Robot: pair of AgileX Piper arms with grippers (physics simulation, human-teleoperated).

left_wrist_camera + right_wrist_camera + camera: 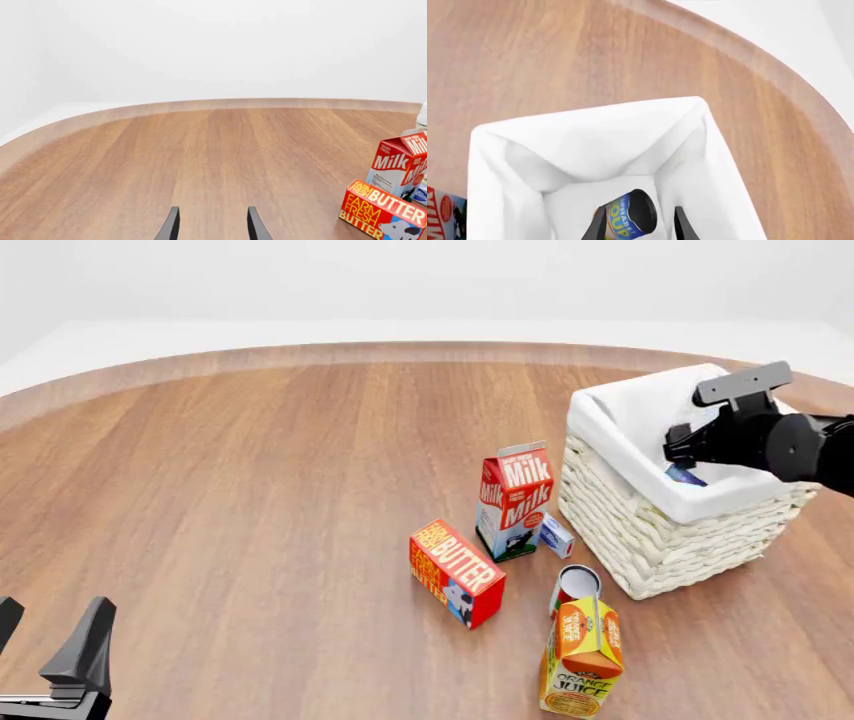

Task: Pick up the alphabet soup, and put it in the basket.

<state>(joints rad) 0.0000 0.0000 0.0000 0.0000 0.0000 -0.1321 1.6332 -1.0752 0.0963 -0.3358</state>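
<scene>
Your right arm hides most of the soup [685,476] from the front; the left pincer [51,652] is cropped below.

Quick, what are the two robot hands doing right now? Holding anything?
Left gripper: open, holding nothing, low over the table.
Right gripper: over the basket, jaws either side of the alphabet soup; whether they grip it cannot be told.

"Milk" on carton [514,498]; "Farm Fresh Butter" on box [455,571]; "Orange Juice" on carton [582,658].
</scene>
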